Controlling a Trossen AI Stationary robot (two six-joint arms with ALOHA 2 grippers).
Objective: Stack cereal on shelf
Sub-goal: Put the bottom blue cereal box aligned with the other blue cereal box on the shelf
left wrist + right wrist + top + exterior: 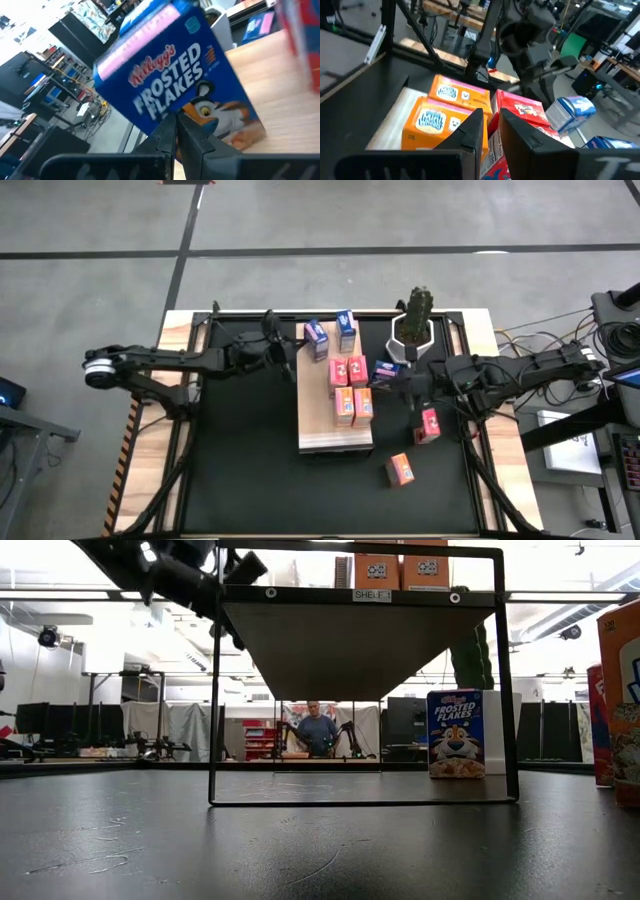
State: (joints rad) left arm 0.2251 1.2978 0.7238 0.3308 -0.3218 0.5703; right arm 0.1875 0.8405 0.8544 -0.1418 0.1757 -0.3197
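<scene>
Six cereal boxes (350, 375) sit on the shelf (318, 435), three wait on the worktop (240, 470); left hand (283, 350) clenched empty, right hand's (392, 376) grip I cannot tell.

shelf (322, 442): mid-bench, on the mat (240, 470), between both arms
cereal boxes (352, 388): six on the shelf, clustered at its far half
loose boxes (427, 424): three on the mat, right of the shelf
cactus (414, 320): far right of the shelf
</scene>
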